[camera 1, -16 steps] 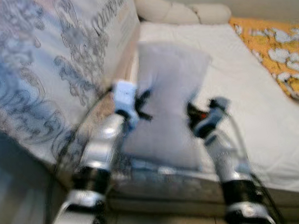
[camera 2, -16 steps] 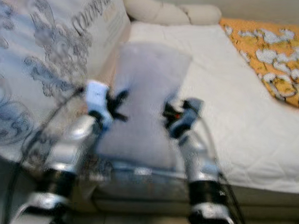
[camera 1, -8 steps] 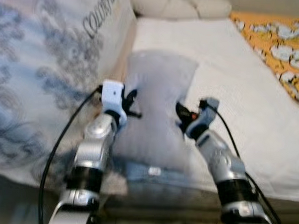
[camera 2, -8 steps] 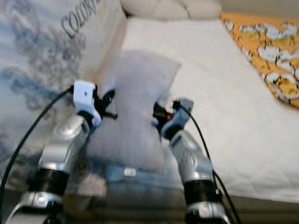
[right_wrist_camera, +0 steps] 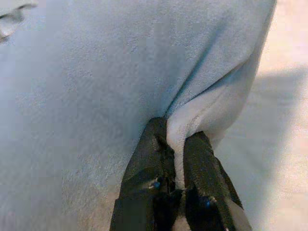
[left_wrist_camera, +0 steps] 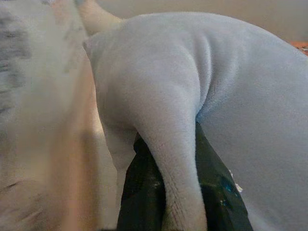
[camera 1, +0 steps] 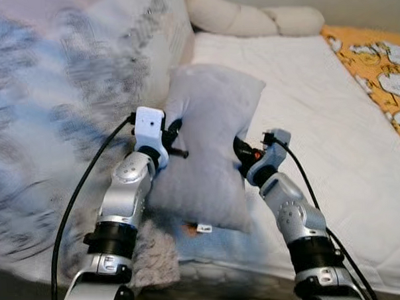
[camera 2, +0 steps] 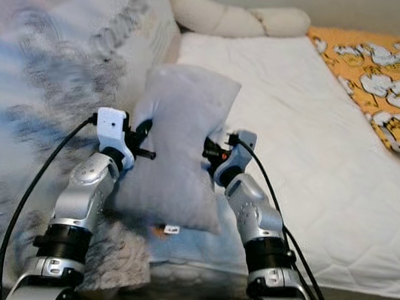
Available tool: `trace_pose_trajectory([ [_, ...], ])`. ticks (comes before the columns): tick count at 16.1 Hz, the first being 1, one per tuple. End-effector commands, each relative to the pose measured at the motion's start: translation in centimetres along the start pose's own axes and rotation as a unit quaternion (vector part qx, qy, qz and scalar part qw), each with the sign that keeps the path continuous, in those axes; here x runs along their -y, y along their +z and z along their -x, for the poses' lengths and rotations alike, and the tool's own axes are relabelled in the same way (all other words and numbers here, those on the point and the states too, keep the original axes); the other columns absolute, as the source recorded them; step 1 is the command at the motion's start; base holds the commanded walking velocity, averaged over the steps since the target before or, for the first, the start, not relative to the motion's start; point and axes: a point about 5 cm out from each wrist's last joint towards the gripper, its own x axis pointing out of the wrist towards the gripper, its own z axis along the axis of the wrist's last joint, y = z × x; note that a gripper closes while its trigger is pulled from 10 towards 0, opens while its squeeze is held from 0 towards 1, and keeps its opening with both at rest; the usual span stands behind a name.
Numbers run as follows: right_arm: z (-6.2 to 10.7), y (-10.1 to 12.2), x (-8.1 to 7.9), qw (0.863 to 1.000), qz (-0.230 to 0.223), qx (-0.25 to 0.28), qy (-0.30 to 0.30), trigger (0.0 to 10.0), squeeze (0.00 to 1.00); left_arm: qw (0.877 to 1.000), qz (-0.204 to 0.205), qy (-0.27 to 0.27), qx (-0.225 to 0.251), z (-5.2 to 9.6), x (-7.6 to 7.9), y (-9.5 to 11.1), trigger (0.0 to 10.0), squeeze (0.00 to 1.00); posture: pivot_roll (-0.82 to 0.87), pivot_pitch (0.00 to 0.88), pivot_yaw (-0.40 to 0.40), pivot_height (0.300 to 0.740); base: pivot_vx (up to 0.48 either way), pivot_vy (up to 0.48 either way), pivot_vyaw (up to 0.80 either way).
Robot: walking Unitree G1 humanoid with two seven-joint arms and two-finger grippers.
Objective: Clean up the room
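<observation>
two hands, left hand (camera 1: 177,139), right hand (camera 1: 242,150), pinching grey pillow (camera 1: 210,149) between them (opposite edges)

Light: even, soft indoor daylight; you get no glare. Head views: the patterned bedding (camera 1: 59,109) left of the left gripper (camera 1: 176,139) is smeared by motion blur; the grey pillow (camera 1: 210,156) between the grippers and the white mattress (camera 1: 318,118) beyond the right gripper (camera 1: 240,150) read fairly sharp. Wrist views: your close fingers (right_wrist_camera: 144,163) are soft; a faint shadow lies beside the pillow; the left background is blurred.
</observation>
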Motion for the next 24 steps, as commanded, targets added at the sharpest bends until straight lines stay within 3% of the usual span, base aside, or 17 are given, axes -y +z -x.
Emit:
trace_pose_trajectory([
  [1, -0.1, 0.7, 0.0, 1.0, 0.006, 0.014, -0.001, 10.0, 0.0, 1.0, -0.016, -0.017, 0.019, -0.6, 0.9, 1.2, 10.0, 0.0, 0.08, 0.0, -0.037, 0.74, 0.337, 0.0, 0.0],
  [4, -0.2, 0.5, 0.1, 1.0, -0.001, 0.011, -0.006, 10.0, 0.0, 1.0, -0.024, -0.015, 0.012, -0.5, 0.7, 1.0, 10.0, 0.0, 0.08, 0.0, -0.033, 0.74, 0.0, 0.0, 0.0],
  [7, -0.1, -0.6, 2.3, 0.996, 0.007, -0.025, -0.087, 10.0, 0.0, 0.998, -0.053, -0.039, -0.012, -0.9, 1.1, 0.3, 10.0, 0.0, 0.06, 0.0, -0.016, 0.74, 0.0, 0.0, 0.0],
  [8, 0.1, -0.9, 3.2, 0.993, 0.004, -0.029, -0.113, 10.0, 0.6, 0.996, -0.069, -0.043, -0.027, -1.2, 1.3, -0.2, 10.0, 0.0, 0.05, 0.0, -0.015, 0.74, 0.0, 0.0, 0.0],
  [9, 0.5, -1.3, 4.4, 0.99, 0.002, -0.033, -0.134, 10.0, 1.0, 0.991, -0.109, -0.043, -0.057, -1.7, 1.3, -1.2, 10.0, 0.0, 0.05, 0.0, -0.016, 0.74, 0.0, 0.0, 0.0],
  [14, 0.6, -1.4, 4.7, 0.99, 0.006, -0.032, -0.139, 10.0, 1.0, 0.989, -0.124, -0.041, -0.067, -1.9, 1.2, -1.5, 10.0, 0.0, 0.05, 0.0, -0.017, 0.74, 0.0, 0.0, 0.0],
  [15, 1.6, -1.2, 5.8, 0.992, 0.034, -0.036, -0.117, 10.0, 1.0, 0.985, -0.161, -0.011, -0.067, -2.6, 0.3, -1.2, 10.0, 0.0, 0.06, 0.0, -0.026, 0.74, 0.0, 0.0, 0.0],
  [16, 2.8, -0.5, 6.3, 0.995, 0.07, -0.044, -0.056, 10.0, 1.0, 0.979, -0.195, 0.023, -0.053, -3.2, -0.9, -0.2, 10.0, 0.0, 0.05, 0.0, -0.022, 0.74, 0.0, 0.0, 0.0],
  [20, 4.5, 1.7, 5.6, 0.988, 0.116, -0.057, 0.086, 10.0, 1.0, 0.964, -0.256, 0.045, -0.053, -4.0, -2.4, 1.6, 10.0, 0.0, 0.02, 0.0, 0.003, 0.74, 0.0, 0.0, 0.0],
  [22, 5.4, 2.3, 5.2, 0.978, 0.136, -0.075, 0.139, 10.0, 1.0, 0.957, -0.269, 0.081, -0.068, -4.0, -3.8, 2.0, 10.0, 0.0, 0.02, 0.0, 0.013, 0.74, 0.0, 0.0, 0.0],
  [24, 6.1, 2.6, 4.9, 0.969, 0.152, -0.09, 0.174, 10.0, 1.0, 0.958, -0.258, 0.095, -0.076, -3.9, -4.3, 1.9, 10.0, 0.0, 0.02, 0.0, 0.013, 0.74, 0.0, 0.0, 0.0],
])
